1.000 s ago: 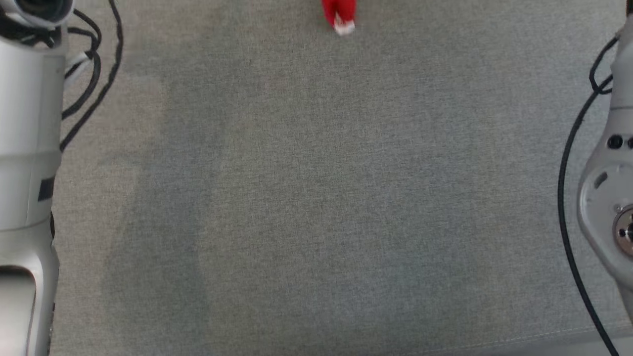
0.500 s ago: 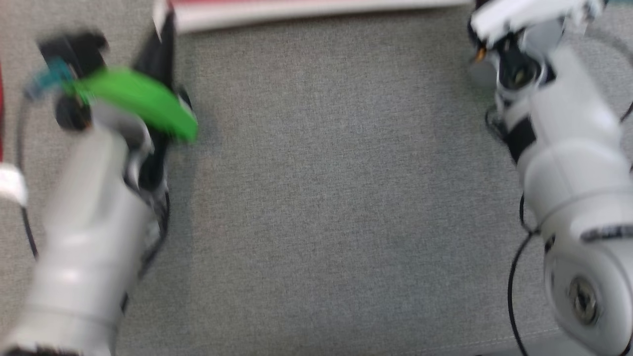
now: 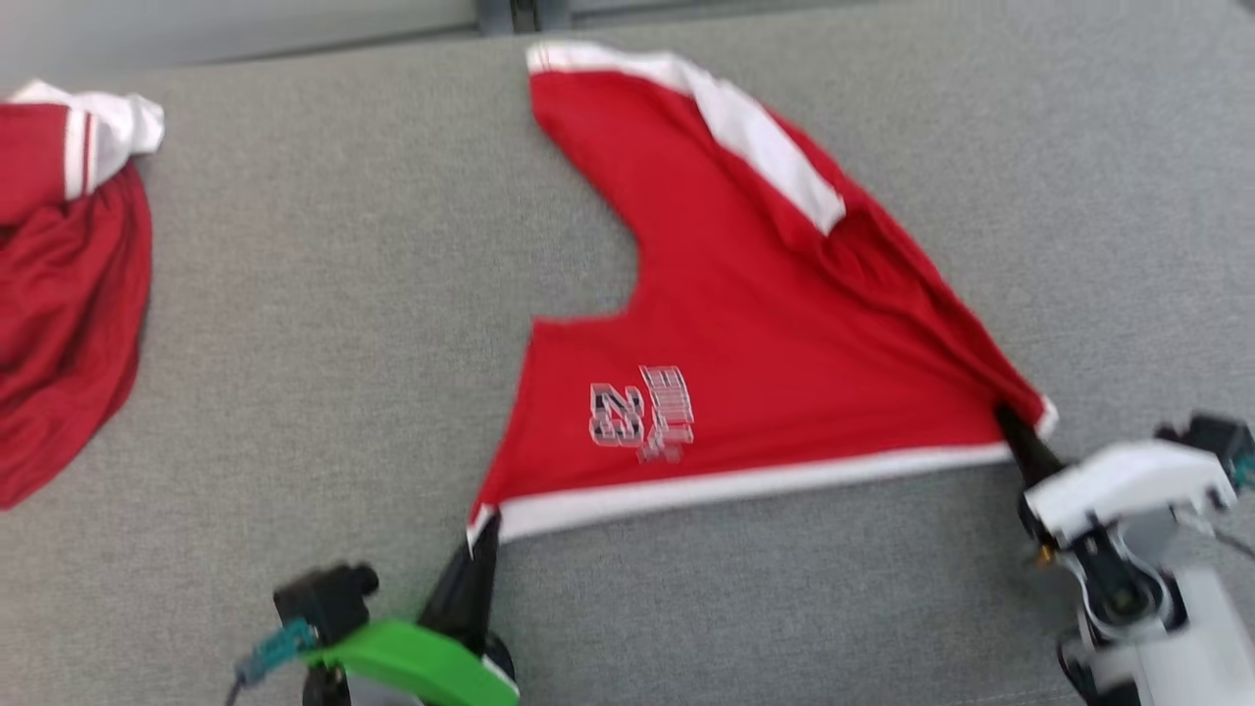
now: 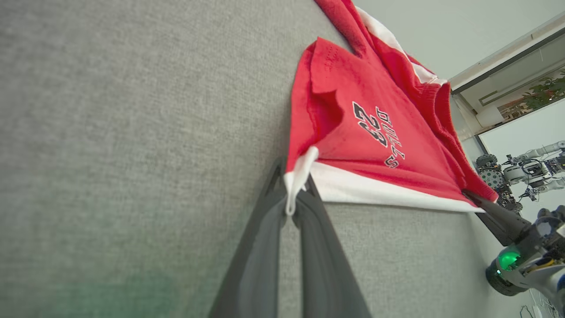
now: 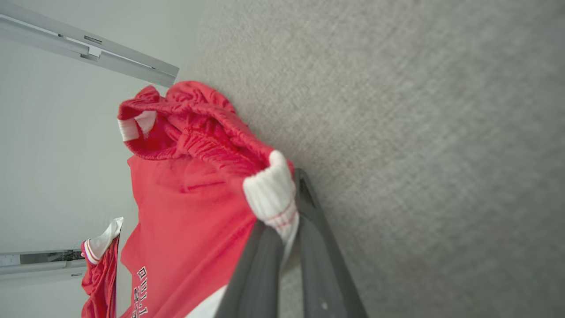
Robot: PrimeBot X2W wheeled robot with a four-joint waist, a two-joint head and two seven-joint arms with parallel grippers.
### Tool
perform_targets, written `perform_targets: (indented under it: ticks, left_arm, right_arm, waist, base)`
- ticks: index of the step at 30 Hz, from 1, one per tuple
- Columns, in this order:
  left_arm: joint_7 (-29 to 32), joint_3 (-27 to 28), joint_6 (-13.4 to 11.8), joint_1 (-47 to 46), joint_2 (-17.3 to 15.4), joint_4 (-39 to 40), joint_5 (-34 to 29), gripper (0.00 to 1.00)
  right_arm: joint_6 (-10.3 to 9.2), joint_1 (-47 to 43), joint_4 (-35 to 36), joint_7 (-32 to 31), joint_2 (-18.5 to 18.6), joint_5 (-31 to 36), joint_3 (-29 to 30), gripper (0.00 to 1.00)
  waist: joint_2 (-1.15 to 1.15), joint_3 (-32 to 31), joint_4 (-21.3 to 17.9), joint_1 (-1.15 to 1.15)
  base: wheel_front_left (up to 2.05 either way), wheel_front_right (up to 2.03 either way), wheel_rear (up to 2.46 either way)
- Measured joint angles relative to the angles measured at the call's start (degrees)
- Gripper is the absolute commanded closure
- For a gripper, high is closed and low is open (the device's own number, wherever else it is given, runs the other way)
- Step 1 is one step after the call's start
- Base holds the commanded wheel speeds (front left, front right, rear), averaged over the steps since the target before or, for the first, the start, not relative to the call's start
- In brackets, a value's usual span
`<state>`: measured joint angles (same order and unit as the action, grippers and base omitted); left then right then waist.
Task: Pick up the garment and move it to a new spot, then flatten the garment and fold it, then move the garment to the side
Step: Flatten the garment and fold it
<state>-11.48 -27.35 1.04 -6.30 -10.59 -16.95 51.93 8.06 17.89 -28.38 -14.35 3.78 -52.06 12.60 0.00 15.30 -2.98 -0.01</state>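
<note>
- Your garment (image 3: 765,333) lies spread on the grey cloth surface (image 3: 294,392), from the middle over to the right of the head view.
- Its long axis runs from the near right corner to the far left. The broad end is near, and the cloth narrows to a white-edged tip at the far side, just left of centre.
- The near hem is a straight white band, pulled taut from left to right, and its right end sits a little farther away than its left.
- You will see bright red cloth with a white stripe along the far right side and folds bunched toward the right corner.
- A curved notch cuts into the left edge, and a number 23 with lettering is printed just beyond the hem, lying sideways in the head view.
- Your left gripper (image 3: 482,534) is clenched on the hem's left corner. In the left wrist view the white corner is pinched between the two dark fingers of that gripper (image 4: 291,194).
- Your right gripper (image 3: 1010,422) clamps the right corner. In the right wrist view a bunched white ribbed edge sits between its fingers (image 5: 289,212), with red cloth (image 5: 190,221) piled beyond it.
- A second red garment (image 3: 59,294) with white trim lies crumpled at the far left of the surface, well apart from yours.
</note>
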Motion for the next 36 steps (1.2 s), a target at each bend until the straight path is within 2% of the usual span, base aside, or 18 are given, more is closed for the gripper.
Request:
perform_targets:
  ticks: [5,10,20,36]
  left_arm:
    - [1.11,-0.88,-3.61,7.99,-0.55,5.79,0.65,1.0]
    - [2.14,-1.14,-5.12,13.29,-0.99,9.69,1.88,1.0]
    - [3.64,-1.44,-7.33,16.34,-1.91,13.33,2.44,1.0]
    - [4.68,-0.69,-9.37,18.45,-4.0,20.37,2.98,1.0]
  right_arm:
    - [-0.01,-9.91,8.92,-5.16,-1.93,2.96,5.48,1.0]
    - [0.0,-15.33,14.17,-8.76,-2.63,4.15,8.44,1.0]
    - [-0.01,-18.98,15.94,-9.51,-2.48,2.7,7.6,1.0]
    - [-0.09,-22.34,20.69,-11.14,-1.68,0.53,4.57,1.0]
  waist:
    - [0.0,-4.66,0.36,0.0]
    - [0.0,-7.85,1.05,0.0]
    - [0.0,-11.36,2.52,0.0]
    - [0.0,-14.6,1.38,0.0]
  base:
    - [0.0,0.0,0.0]
    - [0.0,0.0,0.0]
    - [0.0,0.0,0.0]
    - [0.0,0.0,0.0]
